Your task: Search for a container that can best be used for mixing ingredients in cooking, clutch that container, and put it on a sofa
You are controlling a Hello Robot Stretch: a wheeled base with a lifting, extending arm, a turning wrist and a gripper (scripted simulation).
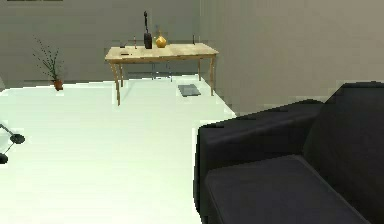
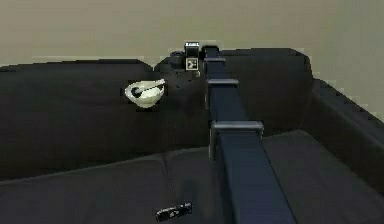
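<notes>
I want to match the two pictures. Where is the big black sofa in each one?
Forward view: the black padded sofa sits in the lower right corner, beside the pale floor.
Arm side view: the sofa stretches across the picture, behind the robot's dark square arm bar.
Shared landmark: the sofa's flat seat cushion, low in both views.
</notes>
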